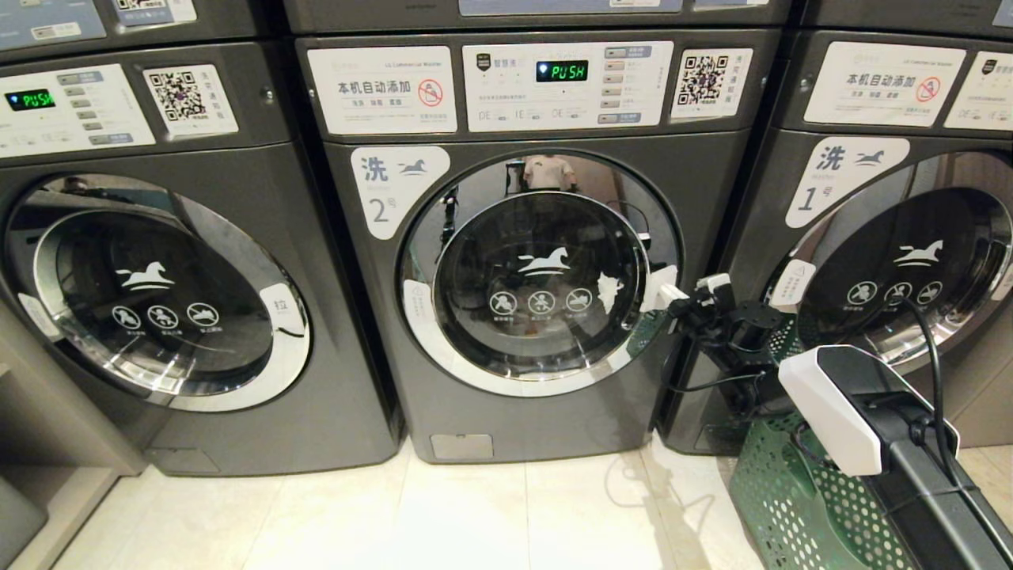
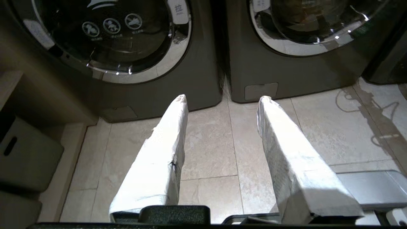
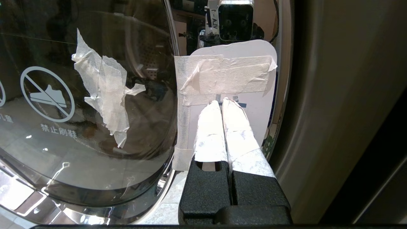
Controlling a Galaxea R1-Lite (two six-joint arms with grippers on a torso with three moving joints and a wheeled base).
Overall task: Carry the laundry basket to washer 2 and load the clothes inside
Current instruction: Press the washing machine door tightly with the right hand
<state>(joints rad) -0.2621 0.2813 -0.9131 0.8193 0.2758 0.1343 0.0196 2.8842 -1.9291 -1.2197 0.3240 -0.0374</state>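
Washer 2 (image 1: 522, 269) is seen straight ahead in the head view, its round chrome-rimmed door shut, with a torn white sticker (image 3: 101, 95) on the glass. The right gripper (image 3: 222, 103) is held at the door's right edge, its taped fingers pressed together with nothing between them, their tips against the white taped tab (image 3: 229, 79) on the chrome rim. The laundry basket (image 1: 799, 499) is set on the pale tiled floor (image 1: 475, 514) at lower right, in front of the seam between washer 2 and washer 1 (image 1: 894, 261), partly hidden by the right arm. The clothes cannot be made out. The left gripper (image 2: 222, 98) is held low over bare floor before the unnumbered washer (image 1: 166, 285) and washer 2, its fingers spread apart and empty.
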